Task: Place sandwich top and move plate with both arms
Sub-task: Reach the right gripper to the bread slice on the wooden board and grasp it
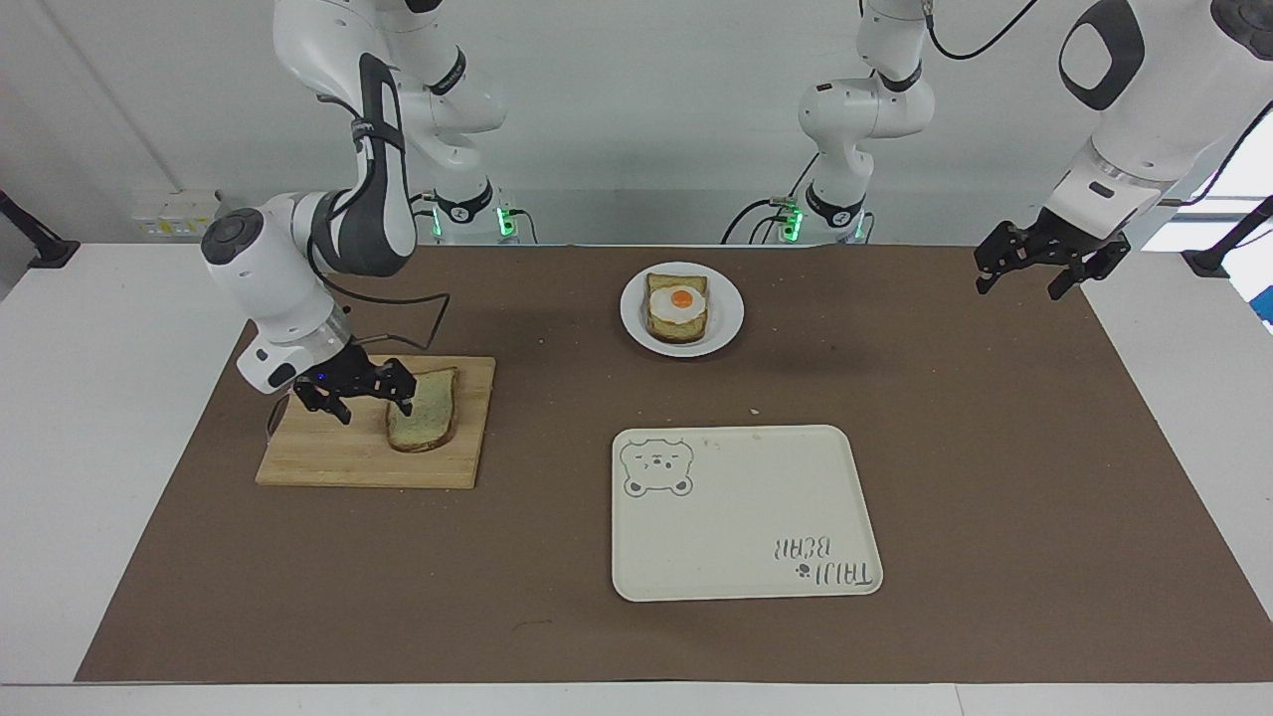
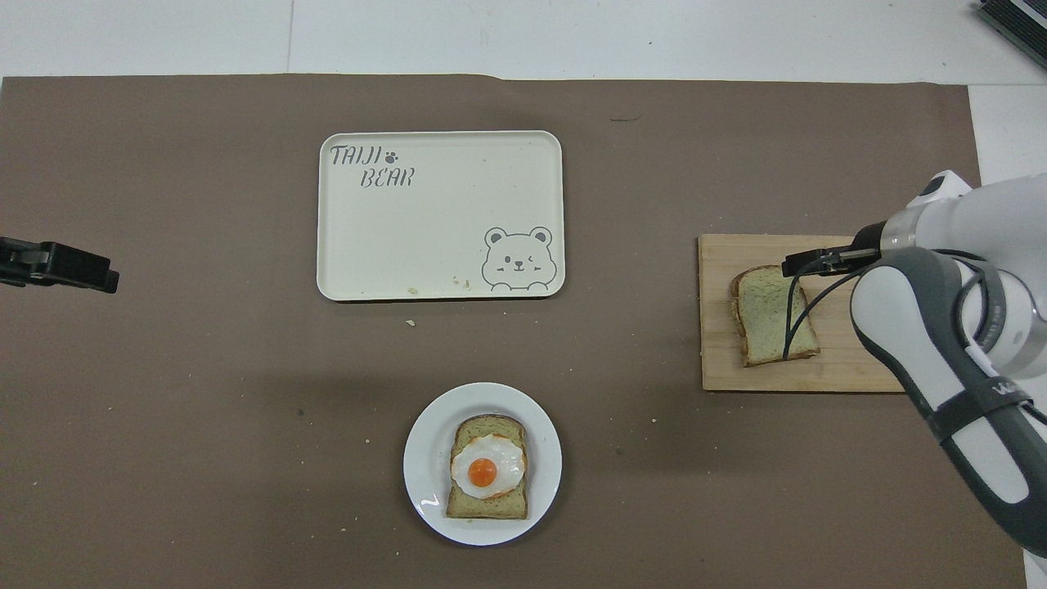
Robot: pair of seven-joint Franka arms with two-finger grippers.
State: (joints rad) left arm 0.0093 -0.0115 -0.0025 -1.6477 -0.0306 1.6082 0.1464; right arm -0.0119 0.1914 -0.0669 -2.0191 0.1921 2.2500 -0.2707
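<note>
A: Starting close to the robots, the plate (image 1: pixel 682 309) sits mid-table on the brown mat (image 1: pixel 995 477), with the egg slice (image 1: pixel 677 306) lying on it.

B: And the left gripper (image 1: pixel 1030 273)?

A: Up in the air over the middle of the mat's edge at the left arm's end, fingers apart, holding nothing. That arm waits.

B: Now the action. Where's the right gripper (image 1: pixel 370 403)?

A: Low over the board (image 1: pixel 328 447), at the right arm's end of the table. Its fingers are spread, one fingertip (image 1: pixel 404 402) right at the edge of the bread (image 1: pixel 426 410), the other over bare wood. Nothing is gripped.

B: Is it touching the bread?

A: I can't tell whether that tip is touching or just above it. From overhead the arm's wrist covers part of the board and a cable crosses the slice.

B: And the bread itself?

A: Flat on the board, on the half toward the table's middle, a bit farther from the robots than the plate and well apart from it.

B: Farthest out?

A: The tray (image 1: pixel 746 517), mid-table, farther from the robots than the plate, with a bear drawing in one corner and lettering in the corner diagonal to it.
</note>
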